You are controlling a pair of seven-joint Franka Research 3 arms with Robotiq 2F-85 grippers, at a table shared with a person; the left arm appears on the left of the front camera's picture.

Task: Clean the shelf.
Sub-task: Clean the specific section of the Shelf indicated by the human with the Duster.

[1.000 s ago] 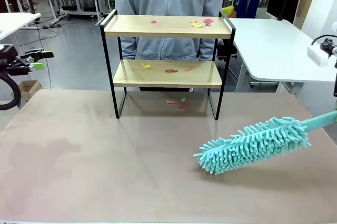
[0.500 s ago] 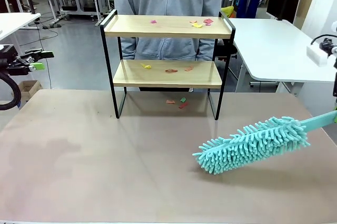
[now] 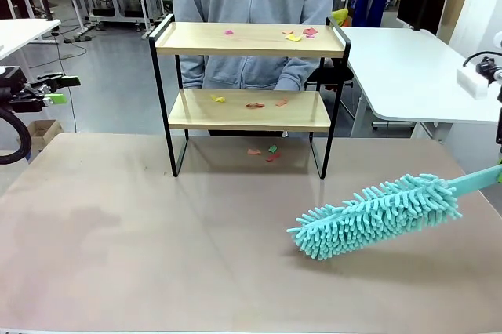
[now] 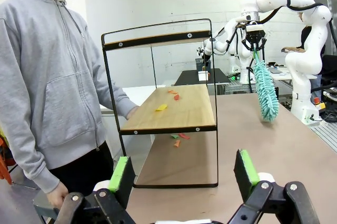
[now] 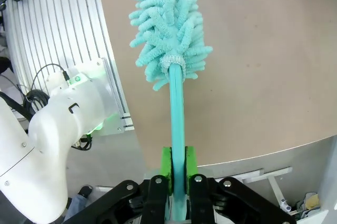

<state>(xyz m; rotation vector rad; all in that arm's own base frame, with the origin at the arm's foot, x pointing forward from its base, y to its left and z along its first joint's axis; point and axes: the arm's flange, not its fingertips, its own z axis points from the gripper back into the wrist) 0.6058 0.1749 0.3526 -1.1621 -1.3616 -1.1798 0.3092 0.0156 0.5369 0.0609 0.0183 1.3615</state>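
1. Shelf (image 3: 196,38): boards of light wood, matt, with fine grain. The frame is thin black metal, smooth and faintly shiny.
2. Duster (image 3: 376,215): head of soft, shaggy teal cloth tufts; handle (image 5: 177,108) of smooth teal plastic.
3. Tabletop (image 3: 118,255): smooth, matt grey-brown surface, faintly mottled.
4. Hoodie (image 4: 47,77): grey cloth, soft and matt.
5. Left gripper (image 4: 181,174): black parts slightly glossy, green pads (image 4: 120,173) matt.

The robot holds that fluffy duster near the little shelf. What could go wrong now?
The duster, clamped in the right gripper, might shove the thin-framed shelf toward the person instead of wiping it. The person's hand is at the lower board, so a sweep could brush it. Scraps may simply drop onto the table, where some already lie.
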